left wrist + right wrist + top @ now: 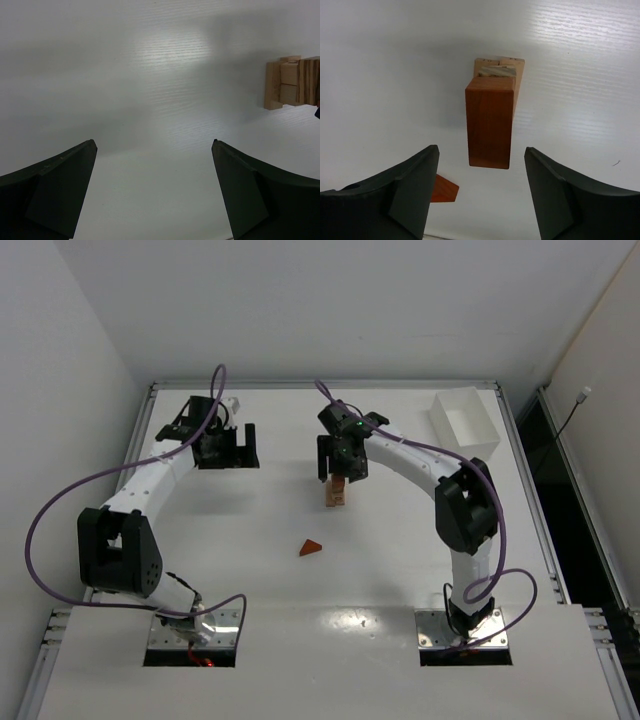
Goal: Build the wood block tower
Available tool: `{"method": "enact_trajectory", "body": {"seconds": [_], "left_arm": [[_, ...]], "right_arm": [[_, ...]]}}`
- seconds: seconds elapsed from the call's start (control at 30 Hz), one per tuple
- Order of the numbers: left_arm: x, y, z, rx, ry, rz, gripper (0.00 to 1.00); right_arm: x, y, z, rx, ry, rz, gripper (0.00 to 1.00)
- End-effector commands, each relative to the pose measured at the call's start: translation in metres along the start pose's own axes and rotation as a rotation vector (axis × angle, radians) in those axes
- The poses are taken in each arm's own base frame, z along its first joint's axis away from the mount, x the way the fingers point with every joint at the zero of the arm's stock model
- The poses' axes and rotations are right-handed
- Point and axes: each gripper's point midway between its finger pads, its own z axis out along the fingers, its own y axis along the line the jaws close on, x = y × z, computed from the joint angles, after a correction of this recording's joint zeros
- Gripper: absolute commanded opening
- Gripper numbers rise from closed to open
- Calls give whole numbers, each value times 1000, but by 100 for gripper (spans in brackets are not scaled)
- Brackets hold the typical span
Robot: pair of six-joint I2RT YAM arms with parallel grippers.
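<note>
The tower (335, 493) stands mid-table: tan blocks below, a reddish-brown brick (489, 126) topmost. My right gripper (337, 462) hovers just behind and above it, open and empty; in the right wrist view its fingers (415, 185) flank the brick without touching. A loose reddish-brown wedge (311, 548) lies on the table nearer the bases, and shows in the right wrist view (443, 190) too. My left gripper (232, 450) is open and empty over bare table at the far left. The tower's tan blocks (290, 82) sit at the right edge of the left wrist view.
A white rectangular box (464, 425) stands at the back right. The table (250, 560) has raised rims at the back and sides. Purple cables loop from both arms.
</note>
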Motion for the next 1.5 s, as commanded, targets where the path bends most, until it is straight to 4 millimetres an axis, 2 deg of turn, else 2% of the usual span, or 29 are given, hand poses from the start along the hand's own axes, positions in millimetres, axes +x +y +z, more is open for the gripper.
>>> {"method": "enact_trajectory", "body": {"seconds": [0.0, 0.03, 0.07, 0.13, 0.17, 0.27, 0.3, 0.37, 0.4, 0.47, 0.5, 0.53, 0.57, 0.63, 0.67, 0.7, 0.73, 0.8, 0.87, 0.9, 0.97, 1.0, 1.1, 1.13, 1.17, 1.2, 1.3, 1.4, 1.47], "left_arm": [[-18, -7, -3, 20, -48, 6, 100], [-18, -7, -3, 20, -48, 6, 100], [-18, -7, -3, 20, -48, 6, 100], [-18, -7, -3, 20, -48, 6, 100], [-18, -7, -3, 20, -48, 6, 100], [-15, -8, -5, 29, -45, 6, 100], [-16, -13, -8, 55, -51, 8, 100], [-4, -13, -9, 63, -33, 5, 100], [-2, -18, -15, 87, -41, 8, 100], [20, -20, -15, 116, -6, 13, 100], [30, -28, -22, 171, -7, 27, 100], [37, -33, -26, 208, -4, 38, 100], [42, -38, -30, 243, -1, 51, 100], [55, -61, -41, 387, 13, 67, 100], [66, -69, -45, 435, 20, 77, 100], [73, -77, -50, 477, 28, 96, 100], [77, -88, -54, 533, 31, 111, 100], [88, -104, -59, 582, 53, 151, 100], [96, -116, -62, 618, 71, 192, 100], [106, -124, -60, 618, 104, 220, 100], [119, -127, -52, 586, 148, 265, 100], [132, -139, -51, 602, 178, 328, 98], [153, -147, -41, 557, 253, 475, 90], [168, -154, -39, 567, 290, 546, 90], [171, -157, -36, 558, 300, 564, 89], [180, -151, -25, 519, 346, 586, 88], [198, -142, -5, 455, 426, 613, 76], [203, -138, 9, 433, 473, 618, 68], [205, -132, 20, 388, 496, 622, 58]], "right_arm": [[-11, 11, -8, -63, -37, -1, 68], [-13, 12, -9, -72, -52, -10, 71], [-12, 13, -9, -83, -46, -11, 78], [-20, 19, -17, -114, -81, -32, 85], [-17, 17, -15, -109, -74, -33, 86], [-31, 19, -28, -131, -144, -88, 88], [-27, 19, -28, -126, -152, -134, 88], [-37, 18, -37, -133, -218, -178, 88], [-38, 12, -48, -131, -254, -221, 89], [-47, 11, -65, -150, -341, -272, 90], [-42, 1, -77, -144, -387, -334, 92], [-51, 5, -98, -157, -456, -361, 92], [-42, -3, -100, -151, -463, -390, 92], [-43, -16, -121, -123, -538, -441, 93], [-41, -29, -136, -110, -579, -444, 93], [-40, -37, -143, -78, -602, -451, 93], [-42, -48, -149, -43, -622, -475, 93], [-32, -68, -156, 13, -615, -509, 93], [-26, -77, -160, 40, -606, -543, 93], [-21, -90, -162, 76, -595, -530, 93], [-17, -100, -163, 101, -581, -530, 93], [-12, -103, -161, 107, -559, -536, 93], [-9, -115, -167, 144, -554, -514, 93], [-12, -122, -173, 157, -561, -493, 93], [-14, -128, -179, 174, -580, -477, 93], [-14, -133, -179, 191, -572, -470, 93], [-17, -154, -189, 240, -576, -422, 93], [-19, -174, -198, 283, -582, -373, 93], [-20, -179, -203, 287, -588, -357, 93]]}}
